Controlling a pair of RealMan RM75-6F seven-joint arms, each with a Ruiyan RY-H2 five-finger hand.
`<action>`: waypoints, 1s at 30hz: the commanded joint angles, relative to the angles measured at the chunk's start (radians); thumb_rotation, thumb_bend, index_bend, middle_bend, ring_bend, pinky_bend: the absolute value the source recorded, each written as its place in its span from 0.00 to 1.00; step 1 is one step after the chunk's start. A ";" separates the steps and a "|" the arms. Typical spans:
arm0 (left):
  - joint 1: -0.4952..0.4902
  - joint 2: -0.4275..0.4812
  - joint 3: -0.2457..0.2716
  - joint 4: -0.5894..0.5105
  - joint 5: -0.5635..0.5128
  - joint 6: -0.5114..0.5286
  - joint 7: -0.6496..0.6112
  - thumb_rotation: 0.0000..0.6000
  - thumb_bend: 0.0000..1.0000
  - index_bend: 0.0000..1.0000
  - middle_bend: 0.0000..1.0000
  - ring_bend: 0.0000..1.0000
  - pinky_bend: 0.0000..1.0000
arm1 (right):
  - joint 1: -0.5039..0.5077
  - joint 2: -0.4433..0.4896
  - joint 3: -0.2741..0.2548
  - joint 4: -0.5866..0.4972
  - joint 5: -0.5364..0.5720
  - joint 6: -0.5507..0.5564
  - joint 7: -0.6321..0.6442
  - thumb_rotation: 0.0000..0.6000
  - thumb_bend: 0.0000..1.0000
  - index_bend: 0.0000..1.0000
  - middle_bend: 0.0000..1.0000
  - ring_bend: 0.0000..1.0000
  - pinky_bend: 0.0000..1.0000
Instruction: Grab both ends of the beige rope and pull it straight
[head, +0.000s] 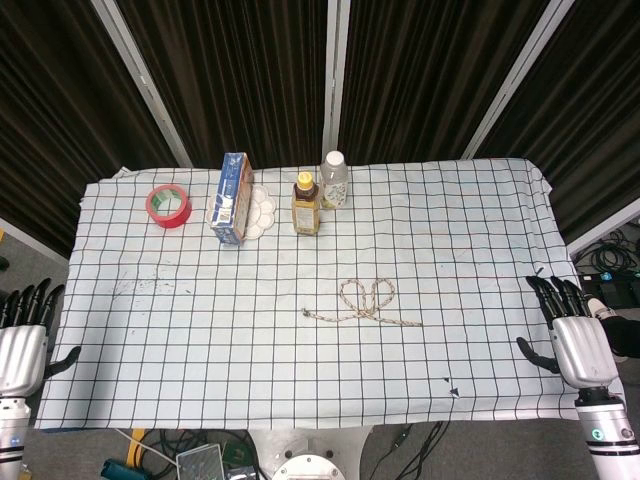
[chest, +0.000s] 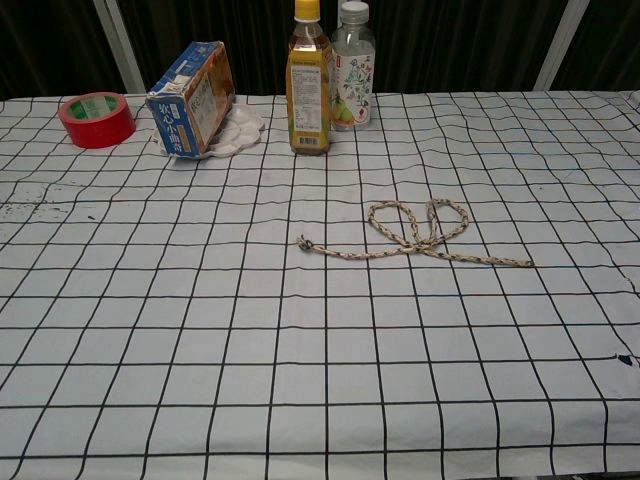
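The beige rope lay in two loops near the middle of the checked cloth, its ends trailing left and right. Both hands rested open at the table's near corners, the left hand and right hand well apart from the rope.

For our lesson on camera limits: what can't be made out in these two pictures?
- Left hand: head view's left edge cuts it; absent from chest view.
- Right hand: outside chest view.
- White dish: largely hidden behind blue carton.
- Rope loops: crossing order too small to tell.
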 joint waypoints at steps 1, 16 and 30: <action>-0.001 -0.004 -0.002 0.005 -0.003 0.000 -0.003 1.00 0.15 0.09 0.02 0.00 0.00 | 0.004 0.000 0.002 -0.003 0.003 -0.004 -0.004 1.00 0.21 0.02 0.10 0.00 0.00; -0.002 -0.016 0.002 0.024 0.014 0.007 -0.022 1.00 0.15 0.09 0.02 0.00 0.00 | 0.013 -0.028 0.006 -0.037 0.002 -0.008 -0.022 1.00 0.21 0.05 0.14 0.00 0.00; 0.004 -0.016 0.006 0.046 0.010 0.006 -0.052 1.00 0.15 0.09 0.02 0.00 0.00 | 0.221 -0.292 0.057 0.052 0.151 -0.300 -0.205 1.00 0.20 0.36 0.19 0.00 0.00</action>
